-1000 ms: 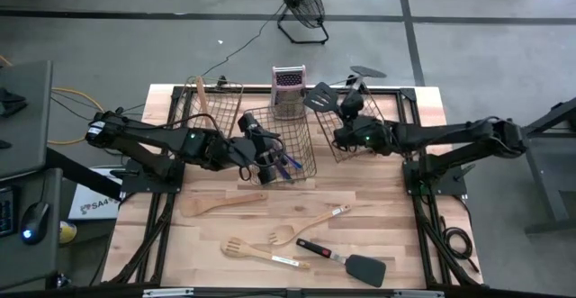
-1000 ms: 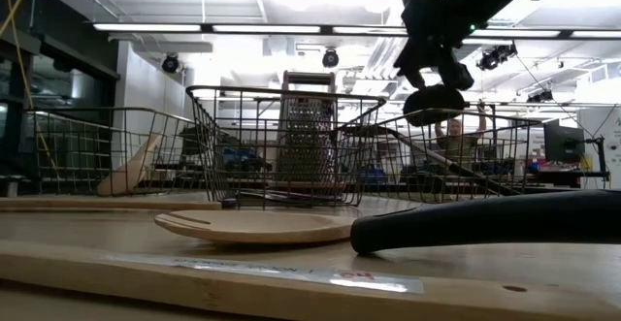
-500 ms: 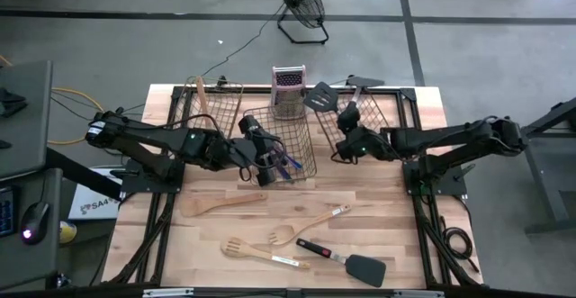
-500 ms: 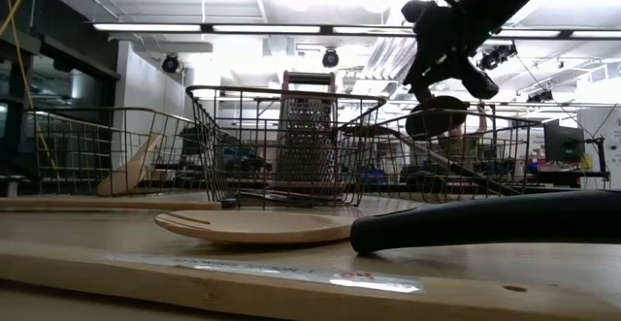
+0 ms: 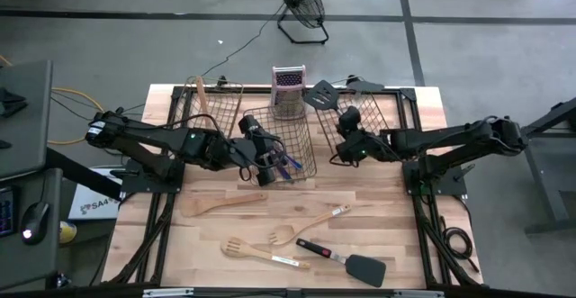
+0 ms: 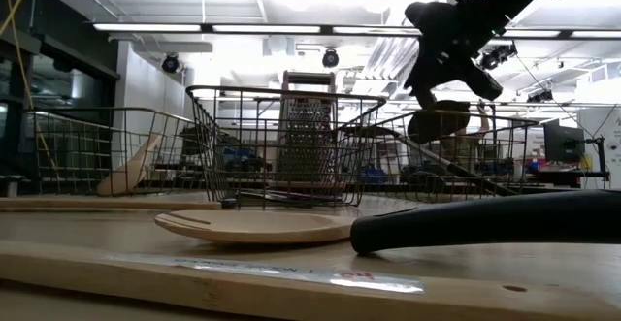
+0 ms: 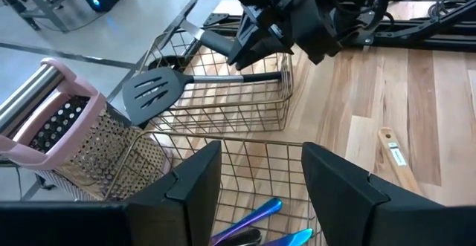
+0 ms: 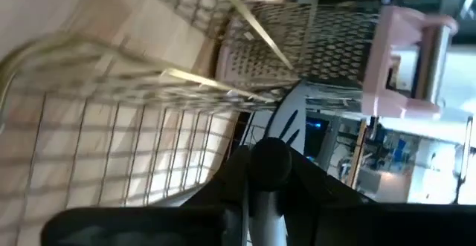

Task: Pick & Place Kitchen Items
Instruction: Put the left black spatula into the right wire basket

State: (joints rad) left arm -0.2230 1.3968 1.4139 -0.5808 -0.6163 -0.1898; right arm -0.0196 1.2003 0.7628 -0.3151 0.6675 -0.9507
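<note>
Table (image 5: 387,235) seen from above, with three wire baskets along its far half and both arms reaching toward the middle. The right gripper (image 5: 345,134) is closed on the handle of a utensil with a solid dark blade; beside it lies an unheld black slotted spatula (image 5: 320,94), whose blade juts past the far rim of the right basket (image 5: 382,109) while the shaft lies across the wires (the left wrist view shows the same spatula (image 7: 160,91) resting on that basket's top edge). The left gripper (image 5: 267,165) hangs over the middle basket (image 5: 306,149) with its fingers (image 7: 195,183) parted and nothing between them; iridescent purple-blue cutlery (image 7: 260,218) lies in the basket just below. A metal box grater (image 5: 287,89) stands upright beyond the middle basket, and a wooden utensil (image 5: 202,98) leans in the left basket (image 5: 225,95). Still loose on the near boards are a wooden spatula (image 5: 220,204), a wooden spoon (image 5: 310,226), a wooden fork (image 5: 256,250) and a second black spatula (image 5: 346,260). The step in hand appears to be placing the held utensil: judged from its overhang, the handle should be drawn inward and tipped down so the blade clears the rim before release, otherwise it may balance on the wires or slide off toward the grater.
</note>
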